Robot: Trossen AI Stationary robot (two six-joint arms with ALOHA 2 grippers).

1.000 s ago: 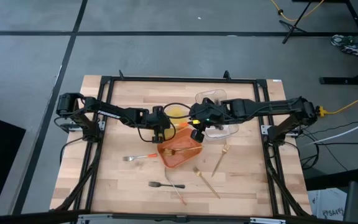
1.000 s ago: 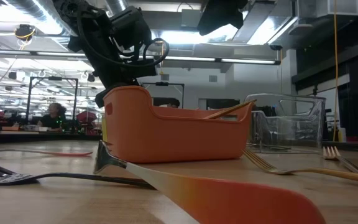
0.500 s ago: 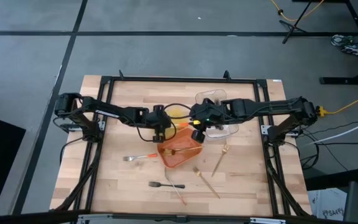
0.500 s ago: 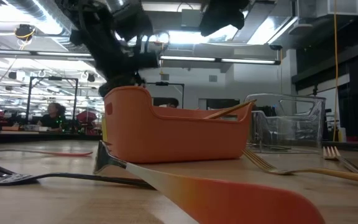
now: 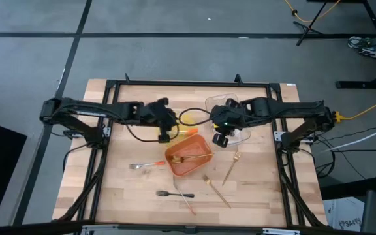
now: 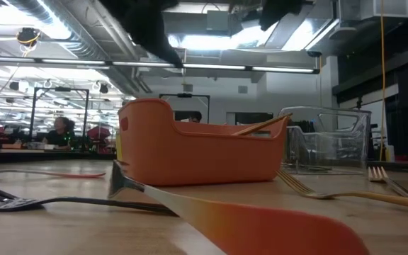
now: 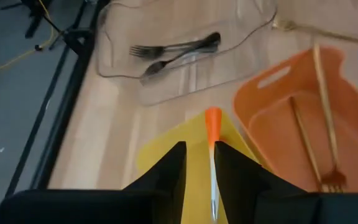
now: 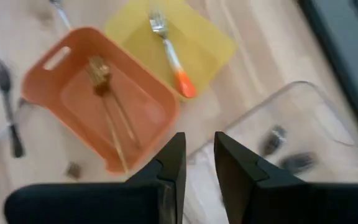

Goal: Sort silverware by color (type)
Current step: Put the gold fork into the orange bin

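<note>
three trays: yellow tray point(image 8: 194, 46), orange tray point(image 5: 189, 156), clear tray point(image 7: 166, 62). two black forks point(image 7: 176, 50) in the clear one, two gold forks point(image 8: 107, 99) in the orange.

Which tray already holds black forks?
The clear tray: two black forks lie inside. The orange tray holds gold ones, the yellow tray an orange-handled fork.

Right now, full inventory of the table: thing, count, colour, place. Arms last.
orange tray: one, orange, table centre; holds two gold forks.
yellow tray: one, yellow, beside the orange tray; holds one orange-handled fork.
clear tray: one, clear, behind the orange tray; holds two black forks.
loose gold forks: two, gold, one right of the orange tray, one nearer the front edge.
loose orange-handled forks: two, one left of the orange tray, one at front.
loose black fork: one, black, front.
left gripper: empty, over the yellow tray.
right gripper: empty, over the clear tray.
</note>
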